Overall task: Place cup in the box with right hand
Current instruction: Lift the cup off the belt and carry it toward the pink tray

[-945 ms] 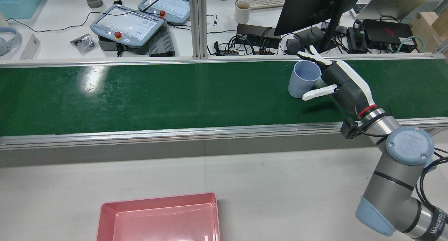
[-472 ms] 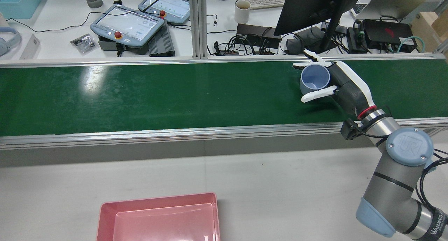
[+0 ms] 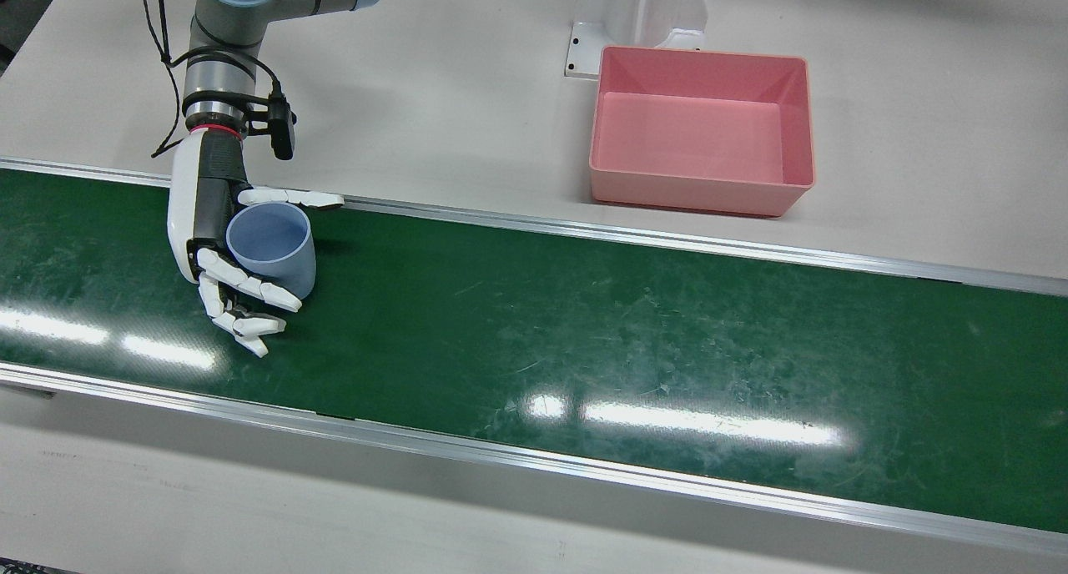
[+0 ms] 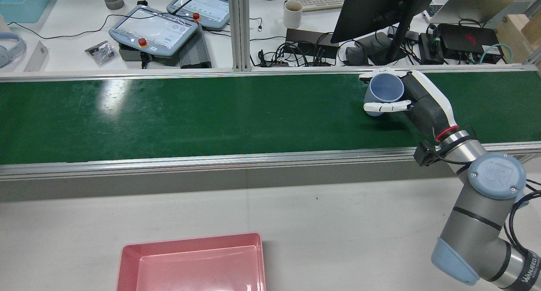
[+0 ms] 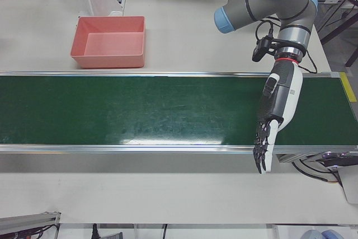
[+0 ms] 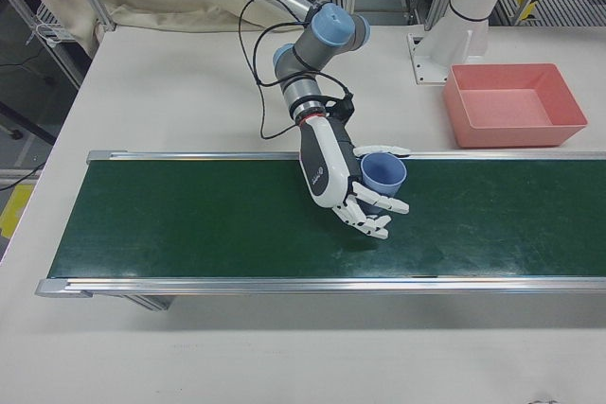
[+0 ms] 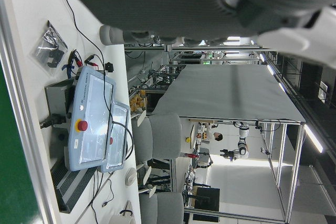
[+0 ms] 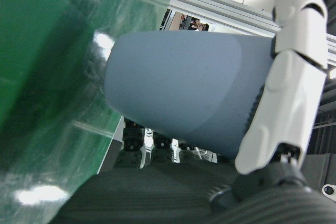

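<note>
**Front view: one blue cup in the right hand's grasp over the belt**

Front view shows one long green conveyor belt (image 3: 584,324), glossy, scuffed, edged by aluminium rails, crossing the frame with bare room from centre to right. One pink plastic box (image 3: 699,128), rectangular, smooth-walled and empty, sits on the pale table (image 3: 459,82) at upper right, well apart from the cup. At left, the right hand (image 3: 219,249), white and dark grey, is clamped around one pale blue tapered cup (image 3: 274,249), mouth upward and tilted. In the left-front view the left hand (image 5: 274,117) hangs at centre right over the belt's near rail, fingers extended, holding nothing.
</note>
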Available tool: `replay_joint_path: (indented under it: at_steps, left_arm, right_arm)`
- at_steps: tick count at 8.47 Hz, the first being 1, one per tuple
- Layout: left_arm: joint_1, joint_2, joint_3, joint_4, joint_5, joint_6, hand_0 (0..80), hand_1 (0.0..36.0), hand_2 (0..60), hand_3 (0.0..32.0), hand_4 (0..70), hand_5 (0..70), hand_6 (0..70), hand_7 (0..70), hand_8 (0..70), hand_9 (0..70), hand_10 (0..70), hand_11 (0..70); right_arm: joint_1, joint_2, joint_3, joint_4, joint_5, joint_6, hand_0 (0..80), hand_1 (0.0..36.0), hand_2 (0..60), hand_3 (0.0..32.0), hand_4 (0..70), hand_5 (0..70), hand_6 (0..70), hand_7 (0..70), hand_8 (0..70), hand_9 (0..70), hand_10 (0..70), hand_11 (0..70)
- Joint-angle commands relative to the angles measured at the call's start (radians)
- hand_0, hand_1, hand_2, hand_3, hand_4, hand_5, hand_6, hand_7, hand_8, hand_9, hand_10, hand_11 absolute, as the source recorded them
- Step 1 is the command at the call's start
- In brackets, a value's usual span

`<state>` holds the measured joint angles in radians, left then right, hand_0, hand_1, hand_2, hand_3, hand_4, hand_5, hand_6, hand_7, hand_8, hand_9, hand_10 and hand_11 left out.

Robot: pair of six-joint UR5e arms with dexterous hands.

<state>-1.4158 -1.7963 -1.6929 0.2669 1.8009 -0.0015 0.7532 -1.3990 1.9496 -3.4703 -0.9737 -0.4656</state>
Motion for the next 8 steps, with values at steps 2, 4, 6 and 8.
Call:
replay_joint_path:
  at_steps: [2,4,6,8]
  left_arm:
    - [0.0,0.0,-0.001,0.0,0.002,0.0,0.0,0.0,0.0,0.0,0.0,0.0,0.0,0.0,0.0,0.0,0.0,0.0]
    - [0.0,0.0,-0.001,0.0,0.0,0.0,0.0,0.0,0.0,0.0,0.0,0.0,0.0,0.0,0.0,0.0,0.0,0.0]
    - [0.0,0.0,-0.001,0.0,0.0,0.0,0.0,0.0,0.0,0.0,0.0,0.0,0.0,0.0,0.0,0.0,0.0,0.0]
    - [0.0,0.0,-0.001,0.0,0.0,0.0,0.0,0.0,0.0,0.0,0.0,0.0,0.0,0.0,0.0,0.0,0.0,0.0]
  right_arm:
    - [0.011,0.0,0.035,-0.01,0.021,0.048,43.8,17.9,60.0,0.0,20.1,21.9,45.2,70.0,70.0,70.0,63.0,70.0]
    - [0.014,0.001,0.118,-0.01,0.018,0.042,45.9,19.6,60.0,0.0,9.5,25.3,49.4,70.0,70.0,70.0,70.0,70.0]
    - [0.0,0.017,0.211,-0.012,0.016,-0.01,45.2,18.1,60.0,0.0,7.5,24.7,47.7,70.0,70.0,70.0,70.0,70.0]
    - [-0.102,0.032,0.34,-0.012,0.02,-0.138,45.4,18.1,60.0,0.0,13.8,24.1,47.8,70.0,70.0,70.0,70.0,70.0]
